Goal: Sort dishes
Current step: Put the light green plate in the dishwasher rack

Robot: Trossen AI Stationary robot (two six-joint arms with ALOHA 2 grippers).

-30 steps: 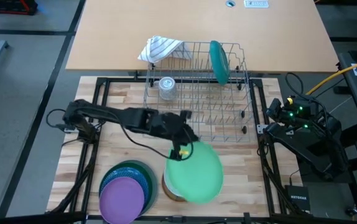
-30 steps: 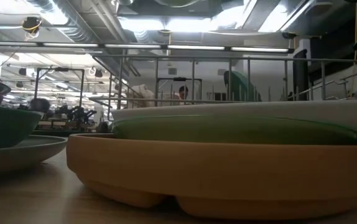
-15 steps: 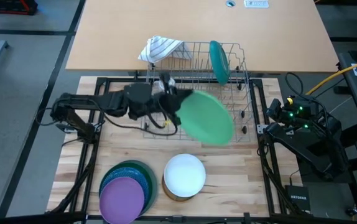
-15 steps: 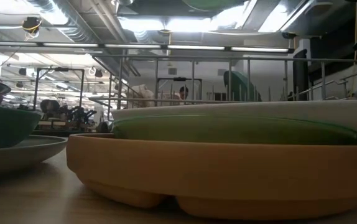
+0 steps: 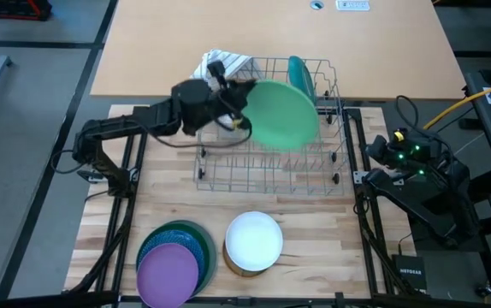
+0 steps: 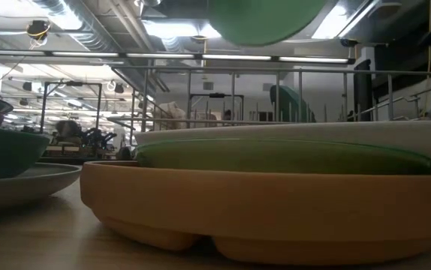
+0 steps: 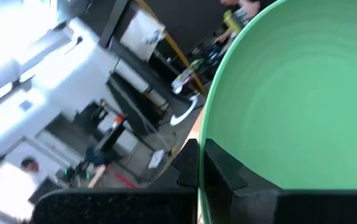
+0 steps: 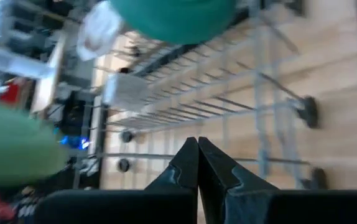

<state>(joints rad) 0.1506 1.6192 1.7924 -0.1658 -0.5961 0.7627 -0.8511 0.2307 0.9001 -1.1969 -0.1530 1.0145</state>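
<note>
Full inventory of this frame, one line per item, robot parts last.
Light green plate: 1, held in the air over the rack's far side.
Teal plate: 1, upright in the rack's far right corner.
Dish rack: 1, silver wire, at the table's far side.
Striped cloth: 1, white, at the rack's far left corner.
White dish: 1, near edge, atop a green dish and a tan dish.
Plate stack: 1, purple on top, blue, green and teal below, near left.
Table: 1, light wood.
Left gripper: shut on the light green plate.
Right gripper: shut, parked at the table's right edge.
</note>
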